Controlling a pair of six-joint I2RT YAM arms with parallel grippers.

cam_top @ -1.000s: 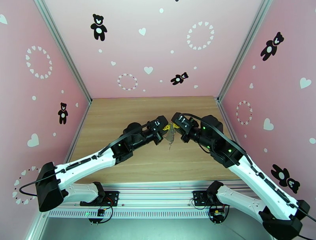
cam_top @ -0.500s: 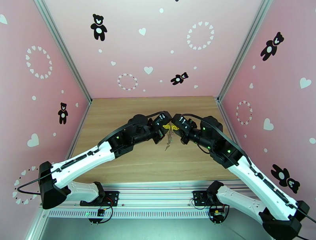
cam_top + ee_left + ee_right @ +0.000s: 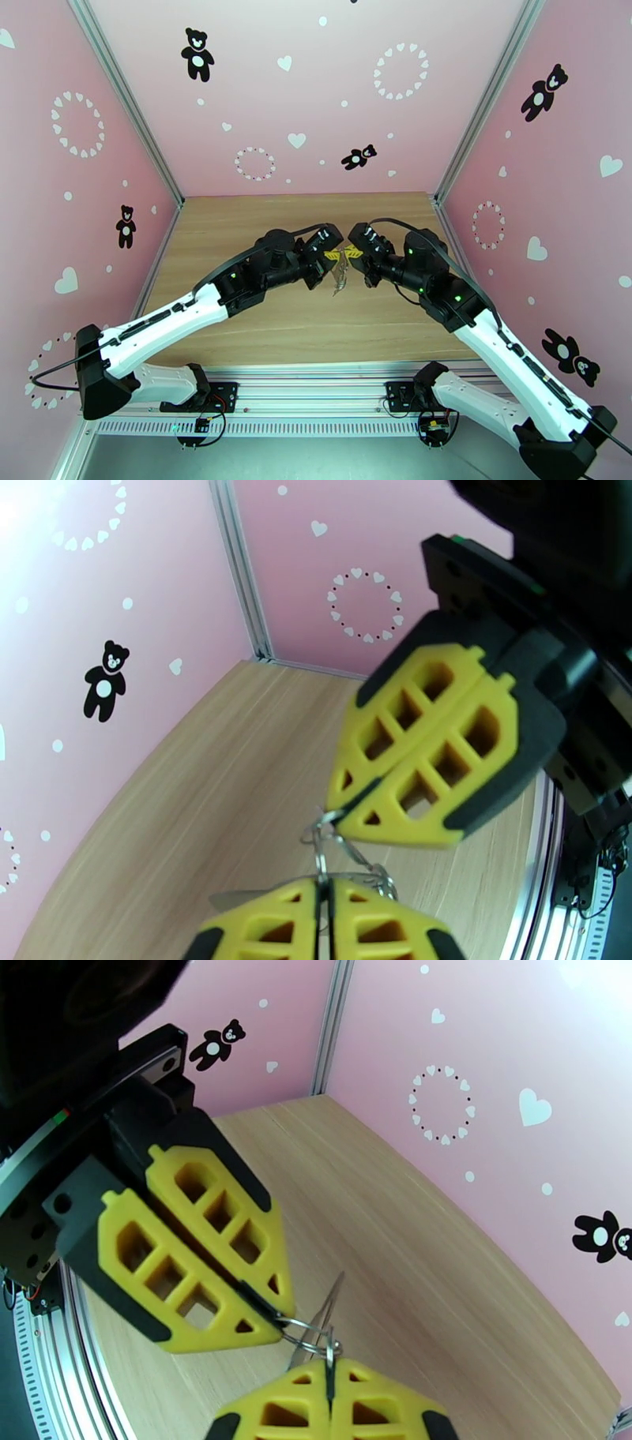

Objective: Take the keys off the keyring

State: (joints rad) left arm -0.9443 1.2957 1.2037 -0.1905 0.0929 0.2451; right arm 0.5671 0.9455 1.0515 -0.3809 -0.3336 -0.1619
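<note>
Both arms meet above mid-tabletop (image 3: 237, 229), tips almost nose to nose.

Keyring (image 3: 332, 847): in the air between the two pincers, clear of the wood. Thin wire loops span the small gap from one set of tips to the other. In the top view the rest hangs just below the tips as a short dangle.

Left pincer (image 3: 276, 1319): fingers pressed together along their length, clenched on a wire loop at the very tip. Its own wrist view shows a hairline gap with metal caught in it.

Right pincer (image 3: 340, 811): clenched too, nipping the far side of the loops at its point.

Keys (image 3: 330, 1303): one pale flat blade pokes up beside the loops. I cannot separate a second key from the wire, and nothing lies loose on the wood in the top view.

Step in hand, by my reading: the two-handed hold, one side anchoring the ring while the other works a key round the coil. No key looks free yet.

Next move likely calls for a small pull-apart or twist with both grips firm. The purchase is at the extreme tips, so slipping is the risk, and a drop would mean picking the keyring off the tabletop again.
</note>
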